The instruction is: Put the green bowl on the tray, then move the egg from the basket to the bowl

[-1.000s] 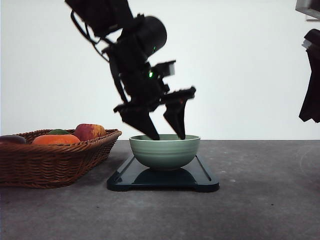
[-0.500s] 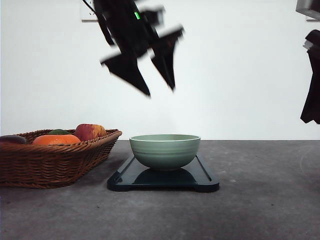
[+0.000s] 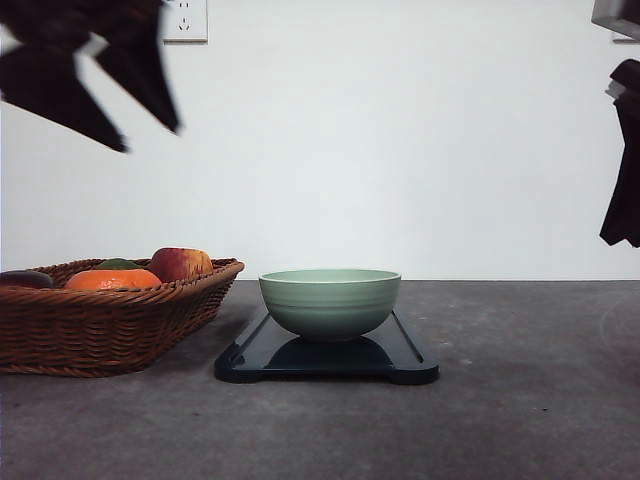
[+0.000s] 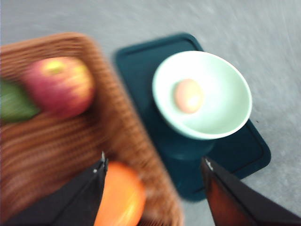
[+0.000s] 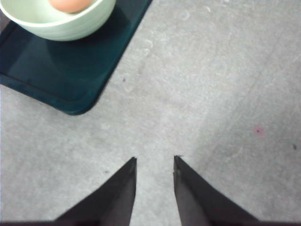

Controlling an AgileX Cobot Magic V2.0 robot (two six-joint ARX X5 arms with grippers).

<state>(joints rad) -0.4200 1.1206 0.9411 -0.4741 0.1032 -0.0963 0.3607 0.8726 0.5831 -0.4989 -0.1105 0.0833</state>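
At the far left of the front view, the wicker basket (image 3: 110, 315) sits on the grey table (image 3: 520, 400), and four things show above its braided rim: one dark rounded item at the left edge that is too cut off to name, one orange fruit (image 3: 112, 279), one green item (image 3: 117, 264) just peeking behind it, and one red-and-yellow apple (image 3: 180, 264) toward the basket's right end. High above the basket hangs the left gripper (image 3: 145, 125), motion-blurred, its two dark fingers spread wide apart with nothing between them; in the left wrist view those fingers (image 4: 70, 197) frame the basket's edge and the orange fruit below. Just to the right of the basket, close beside it but not touching as far as the front view shows, lies the one dark tray (image 3: 410, 360), flat on the table with its long axis running away from the robot. The single green bowl (image 3: 330, 302) stands upright on the tray, opening upward. In the left wrist view, one pale tan egg (image 4: 188, 95) rests inside the bowl near the bottom, a little off centre; its outline is blurred, so its long axis cannot be told. At the far right of the front view the right arm hangs well apart from the tray, and in the right wrist view the right gripper (image 5: 154, 162) hovers over bare table beside the tray's corner, its fingers parted a little and holding nothing.
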